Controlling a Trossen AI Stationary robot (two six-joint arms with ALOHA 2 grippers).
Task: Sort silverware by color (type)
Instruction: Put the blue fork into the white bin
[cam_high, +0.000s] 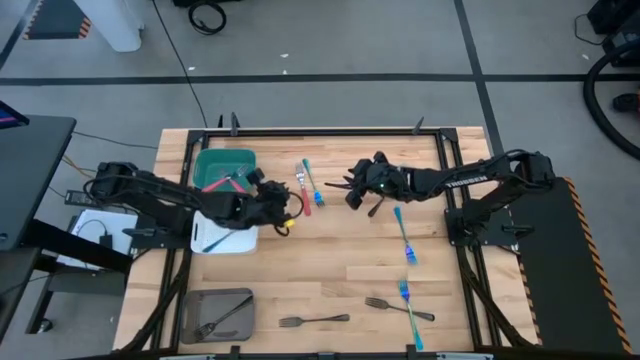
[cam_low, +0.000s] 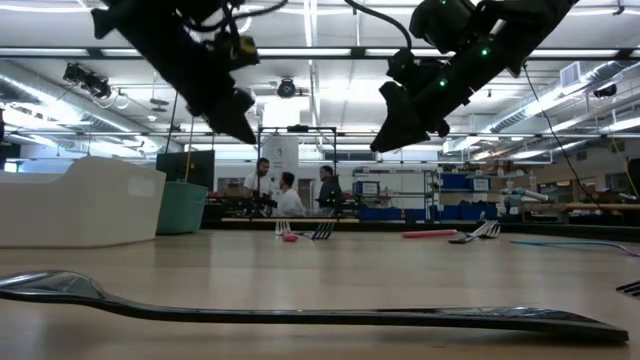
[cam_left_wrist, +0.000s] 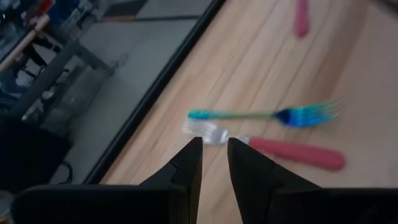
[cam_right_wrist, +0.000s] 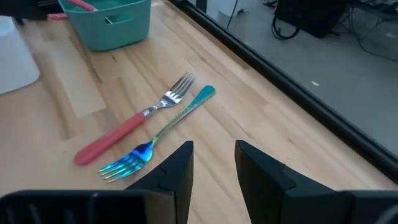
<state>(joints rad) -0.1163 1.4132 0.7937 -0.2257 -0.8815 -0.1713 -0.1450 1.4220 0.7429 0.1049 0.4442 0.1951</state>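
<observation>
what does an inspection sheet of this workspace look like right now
surface: wooden table, bare between items
job's things: red-handled fork and blue fork side by side near the green bin; more blue forks on the right; dark grey fork at the front edge; another in the grey bin
also for sorting: white bin under the left arm
end effectors: left end effector above the fork pair, empty, fingers slightly apart; right end effector open, empty, over the table
cables: black cable on the floor
surroundings: people in the room behind
</observation>
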